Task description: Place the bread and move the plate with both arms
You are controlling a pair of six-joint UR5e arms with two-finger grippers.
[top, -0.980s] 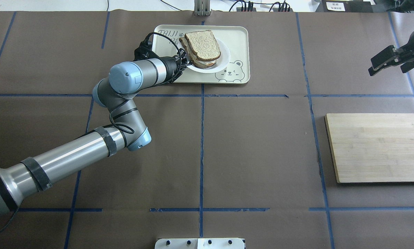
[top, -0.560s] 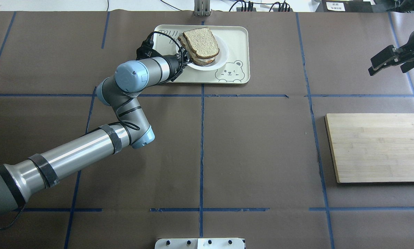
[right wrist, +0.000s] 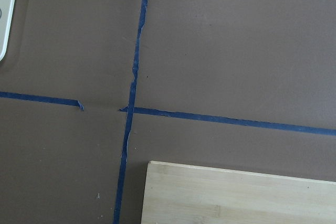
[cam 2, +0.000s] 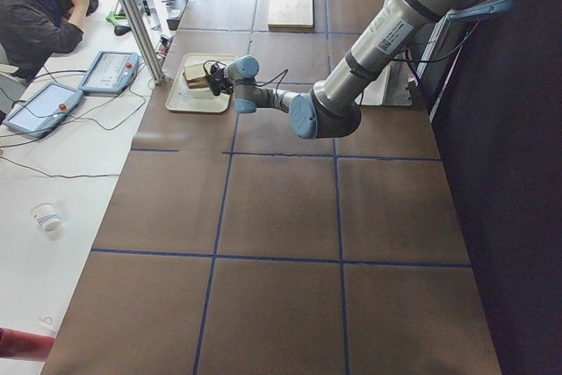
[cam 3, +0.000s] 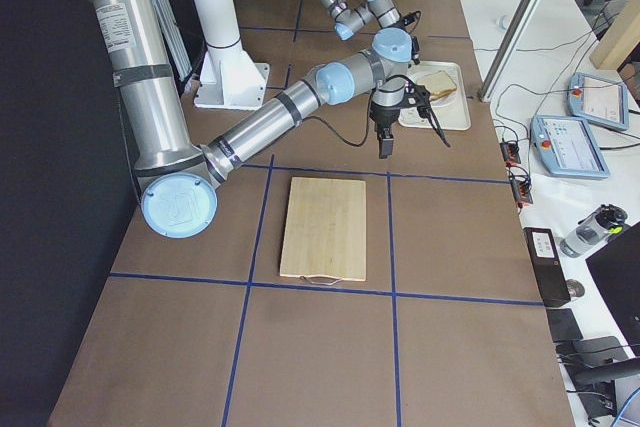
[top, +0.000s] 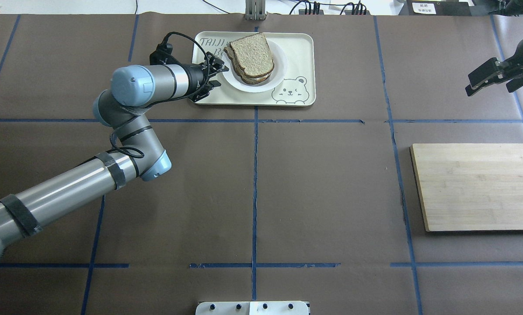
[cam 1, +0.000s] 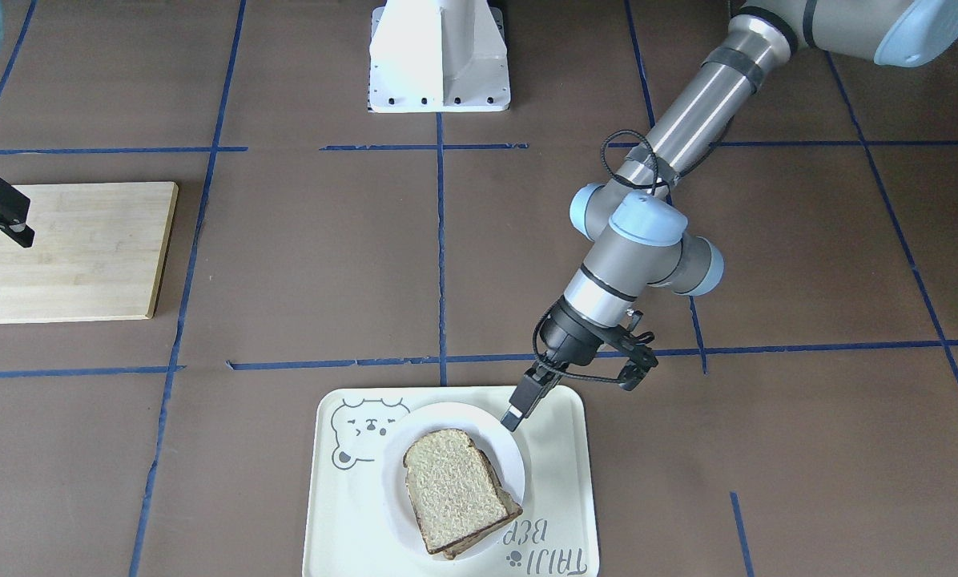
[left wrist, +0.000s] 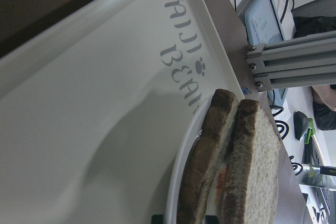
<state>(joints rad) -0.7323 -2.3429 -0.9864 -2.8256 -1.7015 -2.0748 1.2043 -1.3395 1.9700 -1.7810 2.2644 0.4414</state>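
Observation:
The bread [top: 252, 53] lies as the top slice of a stack on the small white plate [top: 279, 72], over a second slice with filling between them. The plate is over the cream bear-print tray [top: 298, 48]. My left gripper [top: 217, 70] reaches in from the left and is opening at the plate's left rim. In the front view its tip [cam 1: 517, 409] meets the plate's rim [cam 1: 511, 449], next to the bread [cam 1: 451, 485]. The left wrist view shows the bread edge-on [left wrist: 257, 177] above the tray [left wrist: 79, 103]. My right gripper [top: 495, 81] is open and empty at the far right.
A bamboo cutting board [top: 475, 186] lies at the right, below the right gripper. The white pedestal [cam 1: 439, 56] stands at the robot's side of the table. An operator [cam 2: 39, 6] sits beyond the table's far edge, near tablets and an aluminium post.
My left arm's elbow and wrist swung left. The plate with the bread stack shifted slightly left and toward the far edge of the tray and lies flatter. The right arm has not moved.

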